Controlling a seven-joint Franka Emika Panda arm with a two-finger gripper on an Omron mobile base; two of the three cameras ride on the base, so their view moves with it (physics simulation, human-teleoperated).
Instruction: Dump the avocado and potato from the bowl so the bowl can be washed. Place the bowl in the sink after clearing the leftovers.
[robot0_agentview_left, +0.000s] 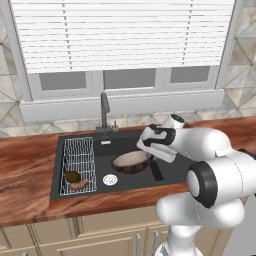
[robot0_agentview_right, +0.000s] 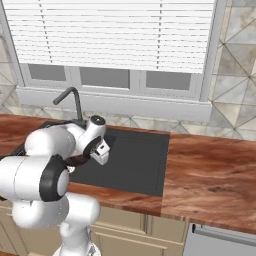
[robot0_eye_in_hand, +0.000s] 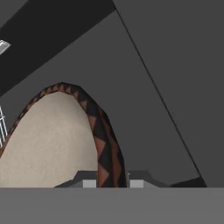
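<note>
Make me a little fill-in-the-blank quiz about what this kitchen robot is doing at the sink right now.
1. The hand is shut on the rim of the ____.
2. The avocado and the potato lie on the white wire ____ at the left end of the sink.
3. The bowl is held tilted above the sink's black ____.
4. Inside, the bowl is ____ of food.

Missing words: bowl; rack; bottom; empty

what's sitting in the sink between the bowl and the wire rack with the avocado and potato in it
In the left base view, the round silver drain lies on the black sink floor between the bowl and the wire rack holding the avocado and potato.
</note>
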